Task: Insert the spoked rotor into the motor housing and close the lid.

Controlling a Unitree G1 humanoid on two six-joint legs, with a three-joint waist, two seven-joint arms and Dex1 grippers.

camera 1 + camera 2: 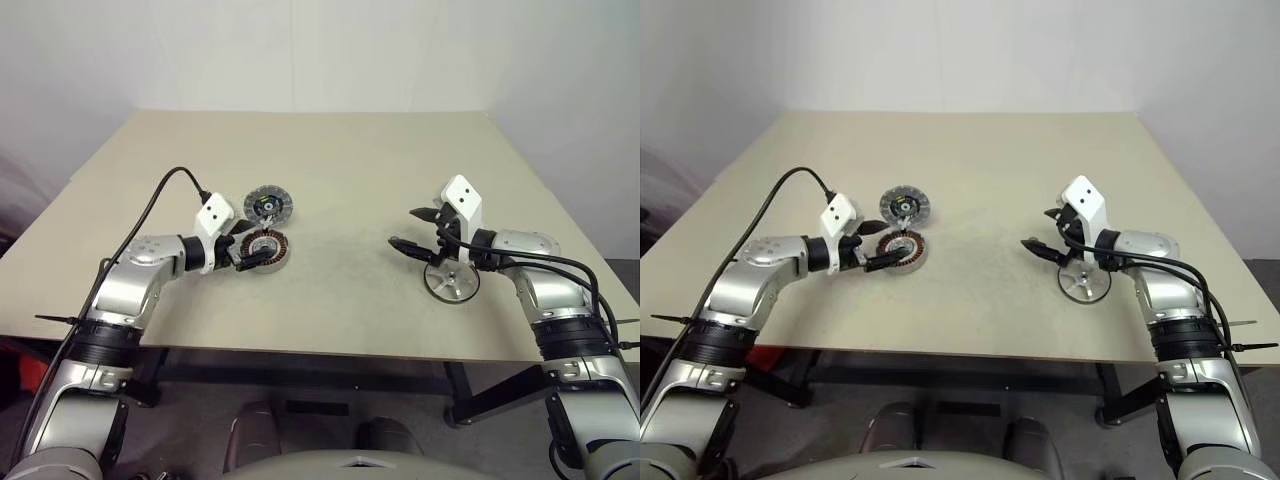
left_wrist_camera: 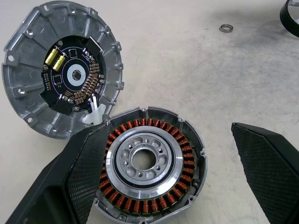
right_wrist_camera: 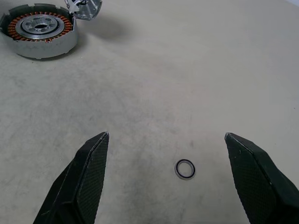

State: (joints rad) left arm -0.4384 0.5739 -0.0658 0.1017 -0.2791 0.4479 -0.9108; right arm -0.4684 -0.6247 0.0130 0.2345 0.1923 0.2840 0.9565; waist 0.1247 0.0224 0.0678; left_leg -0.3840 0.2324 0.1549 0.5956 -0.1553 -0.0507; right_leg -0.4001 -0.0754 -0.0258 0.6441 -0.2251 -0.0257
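There, motor housing [image 2: 152,170] between left gripper [image 2: 173,172] fingers.

Plenty of open table [image 1: 330,160] in the middle and toward the far edge. The motor housing [image 1: 266,247] has the left gripper [image 1: 243,247] straddling it, lid [image 1: 269,204] just behind, so that corner's crowded. Spoked rotor [image 1: 451,281] sits under the right gripper [image 1: 415,229] (tiny ring [image 3: 185,169] lies between its spread fingers).
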